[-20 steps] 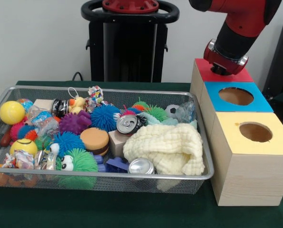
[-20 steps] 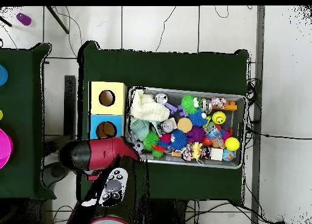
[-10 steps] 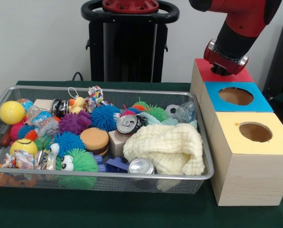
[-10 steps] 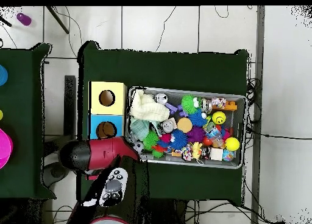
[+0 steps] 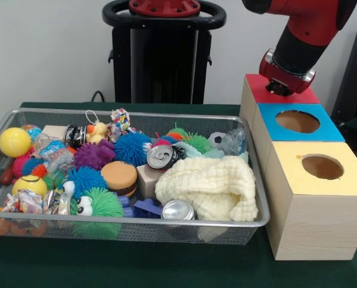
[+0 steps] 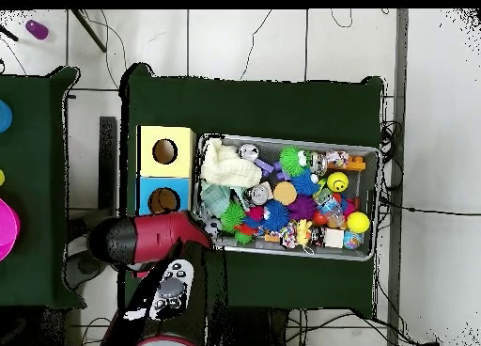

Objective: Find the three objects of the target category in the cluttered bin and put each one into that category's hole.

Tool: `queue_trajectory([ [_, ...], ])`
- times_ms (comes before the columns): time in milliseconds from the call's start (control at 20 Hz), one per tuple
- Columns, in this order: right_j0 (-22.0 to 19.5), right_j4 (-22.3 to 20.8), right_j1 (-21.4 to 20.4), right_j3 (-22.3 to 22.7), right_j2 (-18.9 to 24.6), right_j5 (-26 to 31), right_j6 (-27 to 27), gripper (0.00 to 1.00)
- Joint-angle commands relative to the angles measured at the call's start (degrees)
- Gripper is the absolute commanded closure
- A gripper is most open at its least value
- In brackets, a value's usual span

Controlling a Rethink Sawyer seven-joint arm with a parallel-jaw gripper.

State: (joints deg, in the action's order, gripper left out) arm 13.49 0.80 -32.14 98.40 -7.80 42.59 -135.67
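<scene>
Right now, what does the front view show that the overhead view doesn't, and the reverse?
Only the front view shows the red top of the wooden box under the red robot arm's hand, whose fingers can't be made out, and the two silver drink cans clearly. Only the overhead view shows the whole green-covered table and the pink round object on a neighbouring table. Both show the wire mesh bin, the cream knitted cloth, and the blue-topped box and yellow-topped box with holes.
</scene>
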Motion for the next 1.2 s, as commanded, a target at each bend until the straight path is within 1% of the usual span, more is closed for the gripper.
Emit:
queue_trajectory([
  [50,-3.5,-4.4,-2.3,-7.8,-1.1,-0.6,-0.2,0.00],
  [150,-3.9,-3.9,-3.7,-8.3,-0.2,1.7,0.9,0.00],
  [350,-4.1,-3.2,-5.0,-8.9,0.5,3.9,1.4,0.00],
  [750,-3.9,-2.9,-5.4,-8.5,0.3,4.0,-0.4,0.00],
  [800,-4.0,-3.0,-5.5,-8.5,0.4,4.1,-0.6,1.00],
  [1100,-3.9,-2.8,-5.5,-8.1,0.4,3.7,-1.2,1.00],
  [1200,-4.0,-2.2,-5.7,-7.6,0.4,3.3,-1.9,1.00],
])
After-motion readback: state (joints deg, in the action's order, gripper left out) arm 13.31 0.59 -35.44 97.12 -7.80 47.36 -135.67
